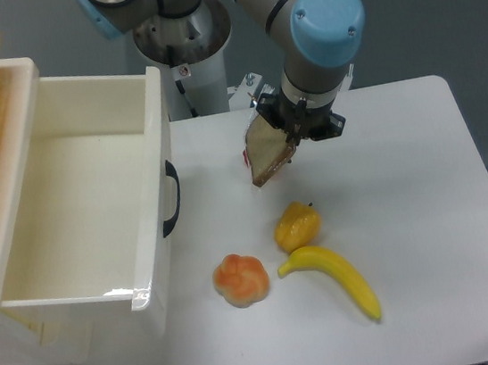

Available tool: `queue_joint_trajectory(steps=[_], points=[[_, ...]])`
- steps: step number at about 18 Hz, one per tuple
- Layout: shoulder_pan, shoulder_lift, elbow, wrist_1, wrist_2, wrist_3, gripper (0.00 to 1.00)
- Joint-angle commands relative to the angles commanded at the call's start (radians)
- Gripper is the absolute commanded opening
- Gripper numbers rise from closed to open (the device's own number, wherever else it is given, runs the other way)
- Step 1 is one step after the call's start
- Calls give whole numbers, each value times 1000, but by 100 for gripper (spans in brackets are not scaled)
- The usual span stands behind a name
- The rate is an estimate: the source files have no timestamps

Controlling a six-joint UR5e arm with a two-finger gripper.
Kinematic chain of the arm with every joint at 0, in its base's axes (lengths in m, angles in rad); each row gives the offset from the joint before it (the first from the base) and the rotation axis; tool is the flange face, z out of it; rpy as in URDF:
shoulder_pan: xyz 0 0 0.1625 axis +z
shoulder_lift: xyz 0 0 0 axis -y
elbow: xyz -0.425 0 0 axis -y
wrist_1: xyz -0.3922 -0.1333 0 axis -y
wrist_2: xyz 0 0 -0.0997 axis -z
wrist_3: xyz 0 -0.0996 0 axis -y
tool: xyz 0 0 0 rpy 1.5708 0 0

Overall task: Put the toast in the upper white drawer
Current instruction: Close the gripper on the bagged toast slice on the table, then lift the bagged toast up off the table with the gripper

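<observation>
Just above frame centre, the black two-finger gripper [282, 146] is clamped on the upper edge of the plastic-wrapped, brown-crusted toast slice [267, 154], which hangs tilted above the table, probably light, soft and slippery, right of the open glossy white drawer [153, 212].

You see the toast [267, 154], wrapped, pale with brown crust, tilted steeply above the tabletop; the upper white drawer [158, 248] sits pulled open to its left, black handle facing it
</observation>
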Motion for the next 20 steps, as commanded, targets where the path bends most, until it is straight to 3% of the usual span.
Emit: queue_joint_trajectory(steps=[13,20], points=[[17,2,26,-14,0,-3,0],[60,58,28,-49,-2,-20,0]])
